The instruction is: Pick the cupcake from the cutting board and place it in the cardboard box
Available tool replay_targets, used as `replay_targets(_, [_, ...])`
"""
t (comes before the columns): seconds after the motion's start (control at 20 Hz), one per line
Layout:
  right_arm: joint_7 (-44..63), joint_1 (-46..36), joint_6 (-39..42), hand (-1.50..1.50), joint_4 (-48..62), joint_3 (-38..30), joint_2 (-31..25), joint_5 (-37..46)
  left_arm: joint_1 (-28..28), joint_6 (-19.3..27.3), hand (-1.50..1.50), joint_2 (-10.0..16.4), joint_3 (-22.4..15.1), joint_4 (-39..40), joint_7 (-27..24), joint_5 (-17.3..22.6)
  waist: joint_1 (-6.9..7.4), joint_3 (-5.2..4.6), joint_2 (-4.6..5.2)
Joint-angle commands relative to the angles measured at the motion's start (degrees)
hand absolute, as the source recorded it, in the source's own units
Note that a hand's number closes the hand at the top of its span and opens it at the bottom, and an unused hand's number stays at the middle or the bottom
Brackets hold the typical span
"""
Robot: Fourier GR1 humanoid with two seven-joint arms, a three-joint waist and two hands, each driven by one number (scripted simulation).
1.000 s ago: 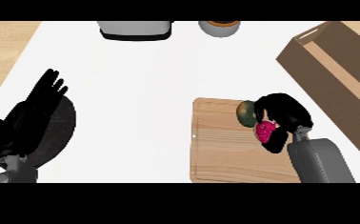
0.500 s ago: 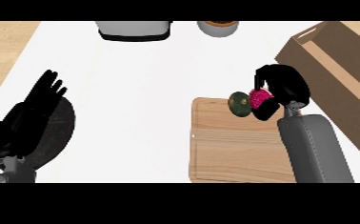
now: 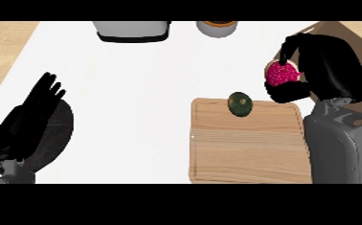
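1. Head view, looking steeply down at the white counter (image 3: 141,85). My right hand (image 3: 322,61) is at the upper right, with its grey forearm (image 3: 332,145) coming up along the right edge.
2. My right hand is closed around the cupcake (image 3: 281,74). Fingers curl over the top and the thumb sits below it. Pink frosting faces left and shows between them.
3. The cupcake is off the cutting board (image 3: 247,152), held just past the board's upper right corner.
4. The cardboard box (image 3: 331,27) is mostly hidden behind my right hand, with only a brown bit showing at the top right. I cannot tell if the cupcake is over the box or only beside it.
5. A dark green round fruit (image 3: 240,104) lies on the board near its top edge, left of the cupcake and apart from it.
6. My left hand (image 3: 32,116) rests at the left edge, with fingers straight and pointing up, holding nothing. It lies over a dark round pan or plate (image 3: 63,130); I cannot tell which.
7. At the far edge of the counter are a grey appliance (image 3: 132,30) and a round bowl (image 3: 218,28), side by side and well apart from both hands.
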Motion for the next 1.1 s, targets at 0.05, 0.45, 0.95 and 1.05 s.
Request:
replay_targets(0.05, [8.5, -4.6, 1.7, 1.5, -5.6, -3.3, -0.2, 1.9, -1.1, -0.4, 0.0, 0.6, 0.8, 1.8, -1.0, 0.0, 0.3, 0.01, 0.2])
replay_targets(0.45, [5.3, -8.9, 1.3, 1.5, 0.3, -15.1, -11.3, -3.3, -2.1, 1.2, 0.0, -1.0, -0.9, 0.5, -0.2, -1.7, 0.41, 0.04, 0.32])
replay_targets(0.95, [-4.0, -9.4, -10.9, 1.5, 19.2, -14.8, -17.5, -4.7, -2.0, -0.2, 0.0, -0.3, 0.8, 1.5, -0.1, -0.3, 0.77, 0.04, 0.37])
replay_targets(1.05, [-9.4, -3.7, -14.6, 1.5, 19.5, -17.0, -18.4, -6.7, -1.5, -0.8, 0.0, -0.2, 1.0, 0.6, -0.6, 0.1, 0.62, 0.05, 0.35])
